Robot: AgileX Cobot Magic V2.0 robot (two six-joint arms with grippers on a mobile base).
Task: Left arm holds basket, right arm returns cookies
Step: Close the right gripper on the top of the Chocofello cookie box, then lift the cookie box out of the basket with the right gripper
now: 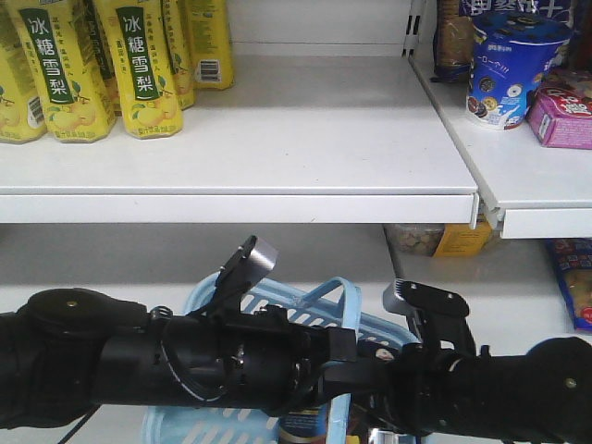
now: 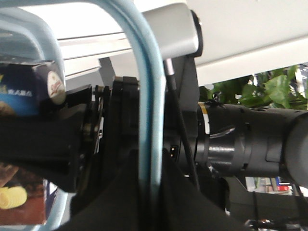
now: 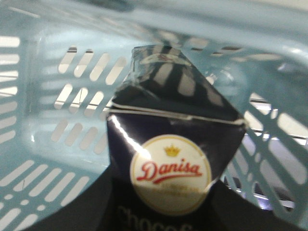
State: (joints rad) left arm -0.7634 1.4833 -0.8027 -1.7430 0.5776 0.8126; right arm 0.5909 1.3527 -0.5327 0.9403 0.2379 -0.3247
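We found the left arm (image 1: 176,365) thick and matt black, made of bulky round joints. One rounded cap bore a small brass-coloured screw (image 1: 70,302), a thin pale cable (image 1: 190,396) looped along its casing, and a silver-grey block (image 1: 263,254) sat on a black bracket near the wrist. The right arm (image 1: 504,384) was black too, with an angular end piece (image 1: 439,305) edged in silver-grey. In the left wrist view, a black cylindrical segment (image 2: 250,139) wore a pale label band (image 2: 206,120), and a thin black cable (image 2: 180,125) left a metal plug (image 2: 169,67).

The basket (image 3: 120,19) is smooth pale-blue plastic, the cookies (image 3: 168,134) glossy printed card, the shelf (image 1: 277,139) matt white
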